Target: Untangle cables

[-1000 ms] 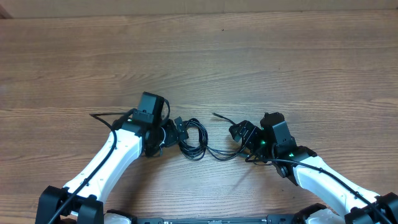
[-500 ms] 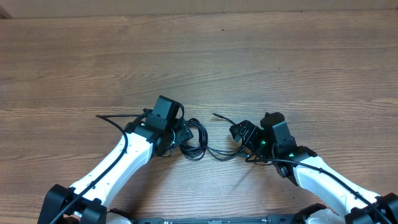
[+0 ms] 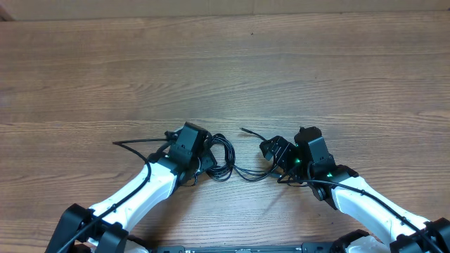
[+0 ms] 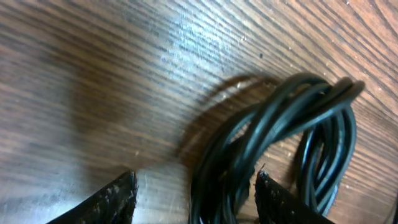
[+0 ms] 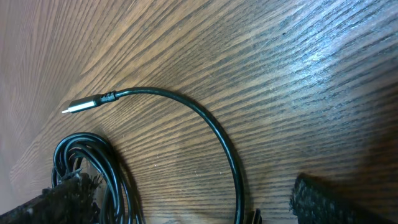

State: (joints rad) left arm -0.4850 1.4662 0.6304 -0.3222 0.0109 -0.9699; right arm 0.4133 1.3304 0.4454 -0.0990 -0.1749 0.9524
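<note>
The cable coil (image 4: 267, 129) is cut off by the left wrist view's lower edge; the loose cable (image 5: 237, 186) is likewise cut off in the right wrist view.

Overhead looks straight down on the table (image 3: 225, 63) — both wrist views skim it closely, sharing the cable coil (image 4: 236, 155).

The place reads as a robotics lab or test station. A wood-grain bench (image 3: 295, 63) fills the whole overhead view and stretches far beyond the left gripper (image 3: 206, 159) and the right gripper (image 3: 270, 150). Behind those grippers, two white-and-black machine arms, the left arm (image 3: 140, 190) and the right arm (image 3: 365, 204), reach in from the near edge. A small green status light (image 3: 297, 161) glows just behind the right gripper. Between the two grippers a coiled black cable (image 3: 223, 156) lies directly on the wood grain.
</note>
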